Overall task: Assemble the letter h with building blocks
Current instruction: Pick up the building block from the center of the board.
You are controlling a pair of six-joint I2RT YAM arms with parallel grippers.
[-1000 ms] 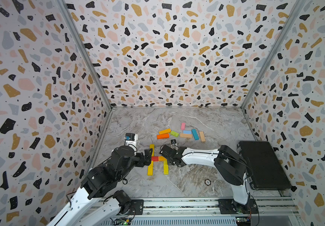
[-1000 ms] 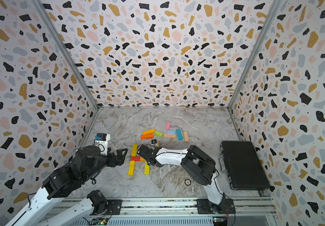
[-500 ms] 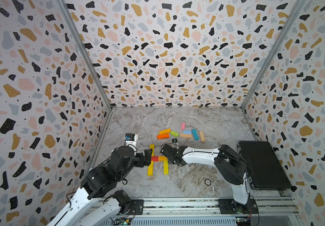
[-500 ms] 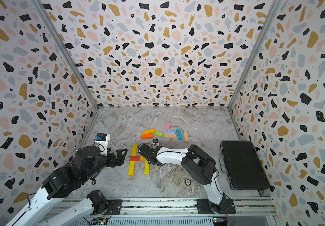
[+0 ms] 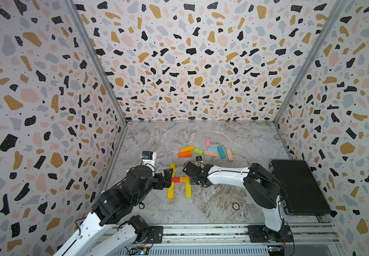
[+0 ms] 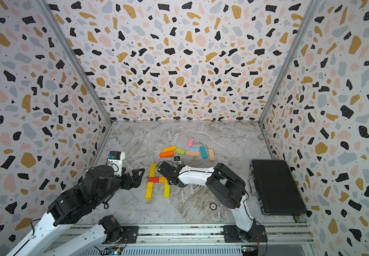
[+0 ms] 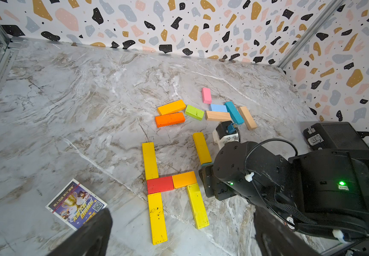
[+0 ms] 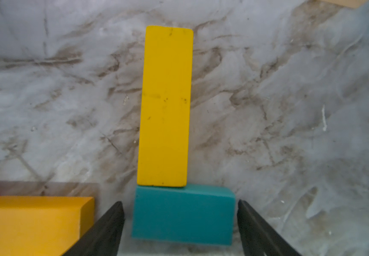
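Left fingers (image 7: 90, 235): spread wide and holding nothing. They hang just left of the red block (image 7: 160, 184) and touch no block.
Right fingers (image 8: 110, 223): parted, one on each side of the short teal block (image 8: 183, 215). A thin gap shows on both sides, so the grip is let go.
Short teal block: flat on the bench (image 7: 79, 106), right of the red block and just past the amber block (image 7: 184, 179), with a gap between the two.
Red block: lies between the ends of two long yellow bars, one reaching toward the back wall (image 7: 150, 160) and one toward the robot (image 7: 157, 218).
Amber block: touches the red block's right end.
Third yellow bar (image 7: 197, 206): runs from the amber block toward the robot.
Fourth yellow bar (image 8: 164, 106): right of the red block and slightly tilted. Its near end meets the short teal block.
Spare blocks (image 7: 218, 116): a loose cluster behind the red block, toward the back wall. It holds orange, amber, green, pink, light blue, teal and two plain wood.
Black case (image 5: 299, 186): well to the right of the red block.
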